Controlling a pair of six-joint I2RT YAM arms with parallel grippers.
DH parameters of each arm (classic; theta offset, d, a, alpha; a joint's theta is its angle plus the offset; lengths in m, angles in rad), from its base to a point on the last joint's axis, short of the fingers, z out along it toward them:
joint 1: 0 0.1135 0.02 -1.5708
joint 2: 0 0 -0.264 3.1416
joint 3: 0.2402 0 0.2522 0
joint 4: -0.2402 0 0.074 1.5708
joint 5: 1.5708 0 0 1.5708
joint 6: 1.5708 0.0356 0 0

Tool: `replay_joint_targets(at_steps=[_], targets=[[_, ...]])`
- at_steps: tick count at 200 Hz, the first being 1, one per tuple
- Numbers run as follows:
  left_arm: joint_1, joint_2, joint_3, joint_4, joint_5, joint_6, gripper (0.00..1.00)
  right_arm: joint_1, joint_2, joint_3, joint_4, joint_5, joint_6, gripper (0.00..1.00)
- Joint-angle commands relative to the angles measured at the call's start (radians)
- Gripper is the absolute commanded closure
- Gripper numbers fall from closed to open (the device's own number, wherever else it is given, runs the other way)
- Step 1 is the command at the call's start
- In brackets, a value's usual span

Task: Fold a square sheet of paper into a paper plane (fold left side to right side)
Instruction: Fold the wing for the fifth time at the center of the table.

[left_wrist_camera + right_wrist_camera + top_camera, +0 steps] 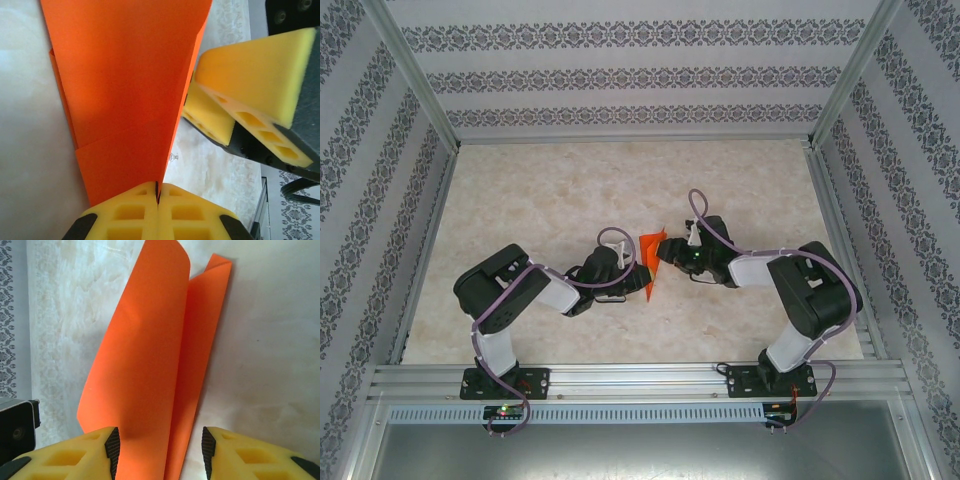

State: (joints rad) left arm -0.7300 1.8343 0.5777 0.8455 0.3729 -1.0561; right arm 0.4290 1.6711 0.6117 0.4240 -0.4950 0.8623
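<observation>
Top external: arms bent inward, left gripper (633, 264) and right gripper (664, 252) flanking paper (649, 243)

From my station I count one orange sheet of paper (649, 246), two arms, left arm (510, 292) and right arm (812, 288), two pairs of yellow jaws, and one desk (570, 190).

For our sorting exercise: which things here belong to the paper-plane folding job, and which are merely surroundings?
Job: orange paper sheet, partly folded; left claw, shut on its edge; right claw, open around it.
Surroundings: marbled tabletop; patterned wall panels; aluminium frame rail.
</observation>
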Motion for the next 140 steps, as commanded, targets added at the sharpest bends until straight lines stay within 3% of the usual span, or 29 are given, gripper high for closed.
replay_joint_targets(at_steps=[1, 62, 140], targets=[[0.018, 0.016, -0.012, 0.073, 0.017, -0.025, 0.98, 0.019, 0.025, 0.036, 0.007, 0.004, 0.005, 0.52], [0.020, 0.026, -0.010, 0.073, 0.020, -0.031, 0.97, 0.030, 0.070, 0.075, -0.044, 0.022, 0.009, 0.53], [0.021, 0.034, -0.011, 0.078, 0.021, -0.034, 0.78, 0.038, 0.103, 0.102, -0.136, 0.047, 0.003, 0.55]])
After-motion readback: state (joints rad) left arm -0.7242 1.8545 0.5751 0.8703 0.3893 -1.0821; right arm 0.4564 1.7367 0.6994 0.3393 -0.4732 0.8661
